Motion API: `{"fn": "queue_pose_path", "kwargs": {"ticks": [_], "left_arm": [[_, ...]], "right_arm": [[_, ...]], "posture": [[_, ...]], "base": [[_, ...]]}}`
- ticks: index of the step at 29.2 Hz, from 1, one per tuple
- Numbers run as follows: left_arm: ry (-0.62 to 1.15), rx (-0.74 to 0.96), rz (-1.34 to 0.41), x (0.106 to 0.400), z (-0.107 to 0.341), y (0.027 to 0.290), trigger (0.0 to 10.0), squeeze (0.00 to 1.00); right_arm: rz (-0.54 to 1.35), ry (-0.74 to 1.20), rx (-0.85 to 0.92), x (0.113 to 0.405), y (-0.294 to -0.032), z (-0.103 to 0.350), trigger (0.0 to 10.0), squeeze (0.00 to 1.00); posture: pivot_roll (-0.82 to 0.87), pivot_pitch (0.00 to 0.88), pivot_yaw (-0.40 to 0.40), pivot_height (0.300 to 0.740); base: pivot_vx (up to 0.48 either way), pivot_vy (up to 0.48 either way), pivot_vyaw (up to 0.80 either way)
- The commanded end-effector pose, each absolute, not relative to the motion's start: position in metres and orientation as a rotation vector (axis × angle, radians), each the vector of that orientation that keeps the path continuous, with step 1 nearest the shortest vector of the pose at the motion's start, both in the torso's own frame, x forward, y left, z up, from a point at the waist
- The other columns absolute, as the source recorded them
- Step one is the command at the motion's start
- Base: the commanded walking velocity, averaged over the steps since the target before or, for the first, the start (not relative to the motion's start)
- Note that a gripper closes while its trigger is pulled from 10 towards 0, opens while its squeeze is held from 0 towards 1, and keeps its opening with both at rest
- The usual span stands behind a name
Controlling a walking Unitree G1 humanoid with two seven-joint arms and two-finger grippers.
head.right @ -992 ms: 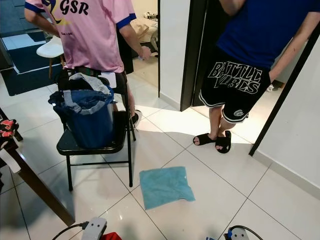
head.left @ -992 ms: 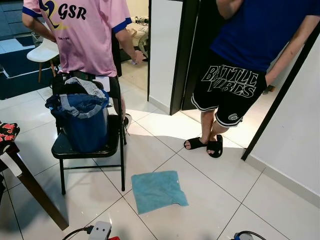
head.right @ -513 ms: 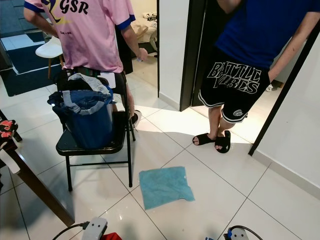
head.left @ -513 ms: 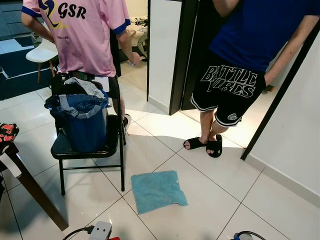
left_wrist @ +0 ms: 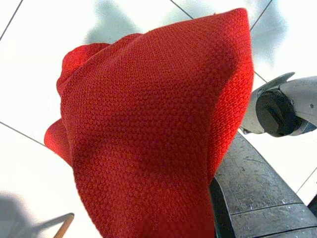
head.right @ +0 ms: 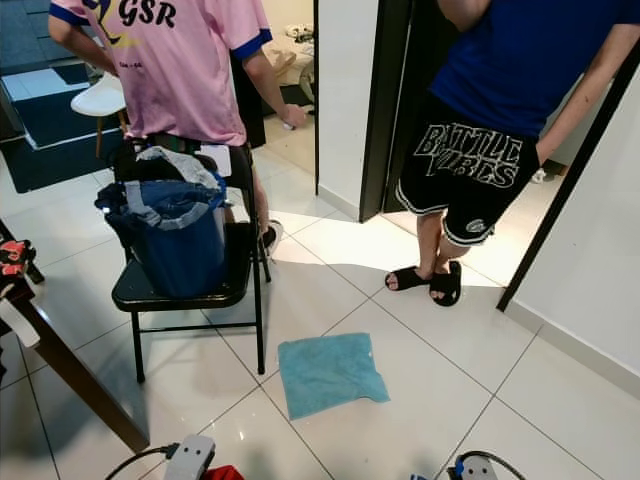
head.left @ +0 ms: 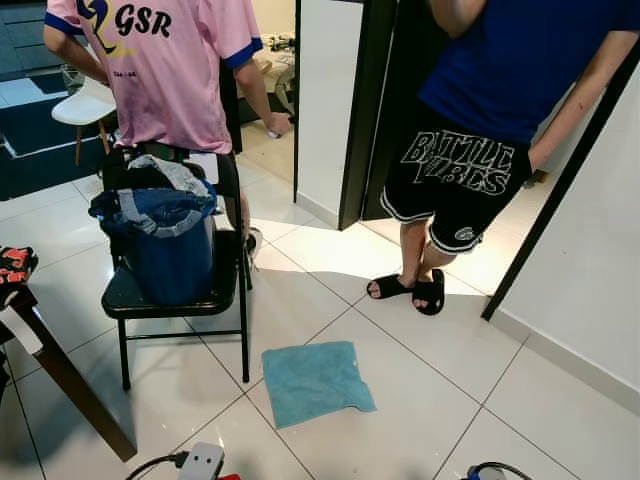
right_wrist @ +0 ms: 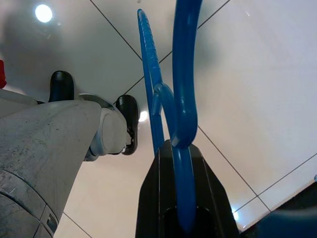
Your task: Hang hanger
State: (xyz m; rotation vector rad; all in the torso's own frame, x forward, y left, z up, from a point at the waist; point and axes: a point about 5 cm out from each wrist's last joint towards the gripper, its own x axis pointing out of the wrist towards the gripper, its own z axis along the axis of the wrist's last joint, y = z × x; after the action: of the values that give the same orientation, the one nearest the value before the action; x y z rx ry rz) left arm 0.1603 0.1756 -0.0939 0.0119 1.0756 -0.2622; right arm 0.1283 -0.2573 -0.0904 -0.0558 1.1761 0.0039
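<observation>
The right gripper [right_wrist: 181, 218] pinches a blue hanger [right_wrist: 183, 99] between its black fingers. The hanger sticks out past the fingertips, over the white tile floor [right_wrist: 257, 74]. The robot's gray leg [right_wrist: 39, 144] is just beside this gripper.

A red knitted cloth [left_wrist: 153, 129] hangs right in front of the left gripper. The cloth hides the fingers, so I cannot tell if that gripper is spread or pressed together.

On the floor ahead of the robot lies a small blue towel [head.left: 315, 380]. A little farther off, on the robot's left, stands a black folding chair [head.left: 175, 300]. A blue laundry bag [head.left: 165, 240] full of clothes sits on its seat. A brown wooden leg [head.left: 70, 385] slants down at the left edge.

Behind the chair stands a person in a pink shirt [head.left: 165, 65]. Farther to the right, a person in a blue shirt [head.left: 510, 60], black shorts and black sandals [head.left: 410, 290] stands by a dark door frame [head.left: 365, 110].
</observation>
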Motion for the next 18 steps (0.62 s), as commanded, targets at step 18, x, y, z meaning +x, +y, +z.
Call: {"fn": "queue_pose_path", "kwargs": {"ticks": [18], "left_arm": [[1.091, 0.035, -0.272, 0.1566, -0.0943, 0.1841, 10.0, 0.0]], "right_arm": [[0.019, 1.188, -0.048, 0.1252, -0.2521, -0.093, 10.0, 0.0]], "posture": [[-0.05, 0.0, -0.032, 0.74]], "base": [[0.0, 0.0, 0.0]]}}
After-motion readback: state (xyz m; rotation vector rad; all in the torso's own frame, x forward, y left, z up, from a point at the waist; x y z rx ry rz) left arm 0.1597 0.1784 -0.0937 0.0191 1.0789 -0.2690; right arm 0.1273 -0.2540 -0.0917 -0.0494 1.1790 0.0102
